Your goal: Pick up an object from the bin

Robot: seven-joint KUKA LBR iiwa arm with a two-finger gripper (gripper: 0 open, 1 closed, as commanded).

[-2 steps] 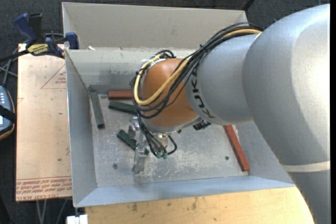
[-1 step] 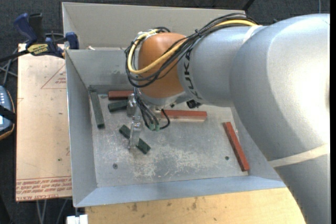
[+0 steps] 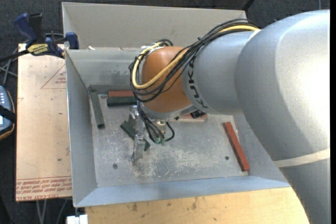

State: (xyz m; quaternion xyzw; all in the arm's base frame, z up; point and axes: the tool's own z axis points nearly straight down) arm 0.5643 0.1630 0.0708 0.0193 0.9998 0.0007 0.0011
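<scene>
My gripper (image 3: 138, 146) hangs below the orange wrist cover, low over the bin floor a little left of the middle. A small dark green block (image 3: 127, 127) lies just up and left of it, touching or nearly touching its side. Farther up, near the back wall, rests a flat bar (image 3: 120, 96), red along the top and dark green below. A grey metal bar (image 3: 96, 108) lies lengthwise by the left wall. I see nothing held in the gripper.
A long red-brown bar (image 3: 236, 147) lies slanted at the right side of the bin. A pale wooden piece (image 3: 192, 118) peeks out from under the arm. The arm and its cables cover the bin's middle and upper right.
</scene>
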